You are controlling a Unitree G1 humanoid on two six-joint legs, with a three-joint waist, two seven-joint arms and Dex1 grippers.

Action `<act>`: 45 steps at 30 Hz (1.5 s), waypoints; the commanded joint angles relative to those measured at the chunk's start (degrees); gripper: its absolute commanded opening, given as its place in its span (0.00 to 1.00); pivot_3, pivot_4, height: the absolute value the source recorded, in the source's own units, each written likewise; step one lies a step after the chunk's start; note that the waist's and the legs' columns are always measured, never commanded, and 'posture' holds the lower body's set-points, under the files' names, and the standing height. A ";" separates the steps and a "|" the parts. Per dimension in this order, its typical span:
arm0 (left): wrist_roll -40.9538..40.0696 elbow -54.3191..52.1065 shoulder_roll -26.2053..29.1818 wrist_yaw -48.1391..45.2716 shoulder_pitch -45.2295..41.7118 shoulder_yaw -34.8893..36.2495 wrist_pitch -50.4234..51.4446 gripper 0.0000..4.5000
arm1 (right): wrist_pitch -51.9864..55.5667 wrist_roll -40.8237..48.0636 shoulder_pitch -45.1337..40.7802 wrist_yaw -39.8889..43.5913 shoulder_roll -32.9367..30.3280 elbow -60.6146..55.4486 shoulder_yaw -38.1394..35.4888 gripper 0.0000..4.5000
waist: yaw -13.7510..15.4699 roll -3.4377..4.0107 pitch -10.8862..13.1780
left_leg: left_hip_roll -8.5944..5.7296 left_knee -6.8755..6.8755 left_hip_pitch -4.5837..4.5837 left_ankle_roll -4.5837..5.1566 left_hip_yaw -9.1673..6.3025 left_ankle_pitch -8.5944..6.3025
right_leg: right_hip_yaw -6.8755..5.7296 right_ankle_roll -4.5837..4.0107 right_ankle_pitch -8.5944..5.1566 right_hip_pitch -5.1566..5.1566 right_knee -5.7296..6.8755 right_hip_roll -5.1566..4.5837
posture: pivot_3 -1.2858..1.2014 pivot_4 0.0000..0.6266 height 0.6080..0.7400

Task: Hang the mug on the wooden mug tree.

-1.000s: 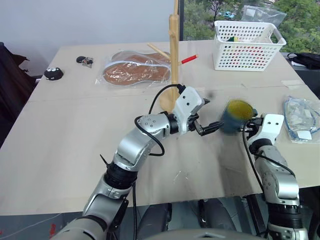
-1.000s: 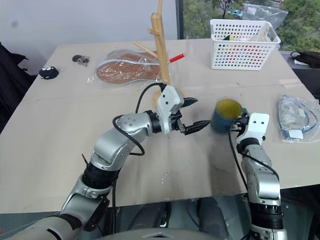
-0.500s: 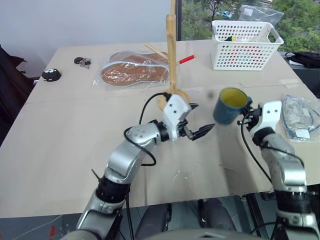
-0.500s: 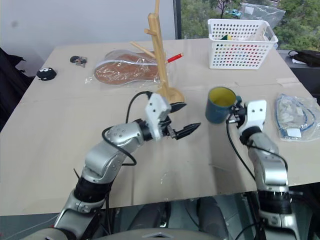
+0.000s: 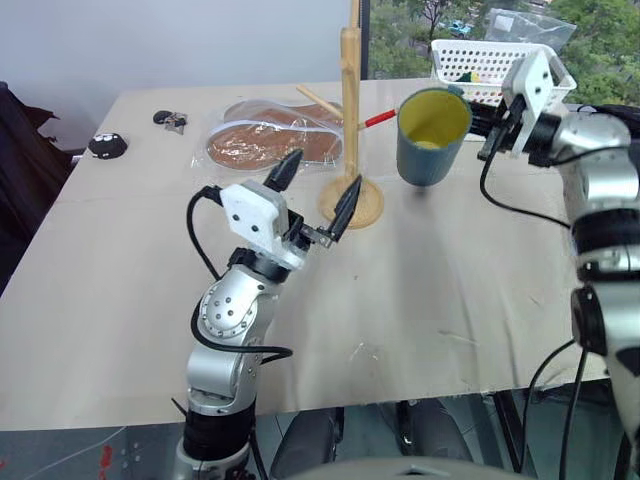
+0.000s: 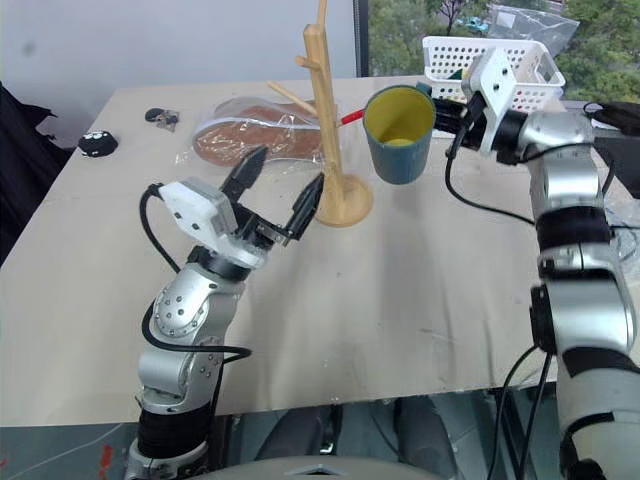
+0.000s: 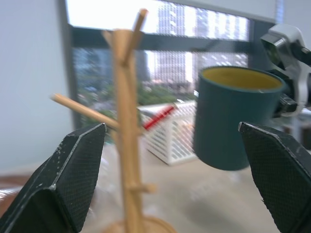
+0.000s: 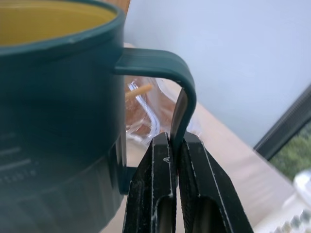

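The mug (image 5: 432, 135), teal outside and yellow inside, hangs upright in the air just right of the wooden mug tree (image 5: 349, 110), level with the tree's red-tipped peg (image 5: 378, 118). My right gripper (image 8: 176, 145) is shut on the mug's loop handle (image 8: 181, 102) and reaches in from the right. The tree stands on its round base (image 5: 362, 203) at mid-table. In front of the tree and to its left, my left gripper (image 5: 318, 185) is open and tilted upward, holding nothing. Between its fingers (image 7: 63, 179), the left wrist view shows the tree's post (image 7: 127, 145) and the mug (image 7: 235, 126).
A white perforated basket (image 5: 490, 70) sits at the back right, behind the mug. A bagged brown item (image 5: 265, 140) lies behind the tree to the left. Keys (image 5: 170, 121) and a small black object (image 5: 107, 146) are at the far left.
My right gripper has raised the mug and carried it further back, up beside the tree's post. My left gripper has pulled back to the left and tipped upward.
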 commanded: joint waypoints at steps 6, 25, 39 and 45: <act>0.20 -2.95 -0.80 1.69 3.09 -0.61 -3.90 1.00 | -10.68 -7.05 -13.19 8.37 1.16 19.23 1.14 0.00 | -0.47 0.03 0.02 | 0.02 -0.07 -0.12 -0.01 0.19 0.00 | 0.20 0.00 0.00 -0.34 0.12 -0.01 | 0.52 0.24 1.00; -0.72 -1.77 -0.21 0.55 4.83 -1.53 -5.88 1.00 | -11.25 -15.80 -20.85 0.86 9.16 27.03 1.33 0.00 | -0.44 0.05 0.03 | 0.02 -0.05 -0.13 -0.03 0.20 0.01 | 0.23 -0.03 0.01 -0.41 0.27 0.01 | 0.52 0.24 1.00; -1.35 -2.18 0.39 1.08 3.82 -2.03 -4.52 1.00 | -9.25 -17.69 -21.66 -2.20 11.36 27.45 0.77 0.57 | -0.39 0.06 0.03 | 0.01 -0.05 -0.15 -0.03 0.19 0.01 | 0.21 -0.03 0.01 -0.44 0.28 0.01 | 0.52 0.24 1.00; -1.61 -2.39 0.54 1.01 3.85 -2.08 -4.09 1.00 | -9.38 -17.60 -21.11 -3.76 9.74 27.22 0.05 0.98 | -0.42 0.06 0.03 | 0.01 -0.05 -0.15 -0.04 0.20 0.01 | 0.22 -0.03 0.01 -0.44 0.29 0.02 | 0.52 0.24 1.00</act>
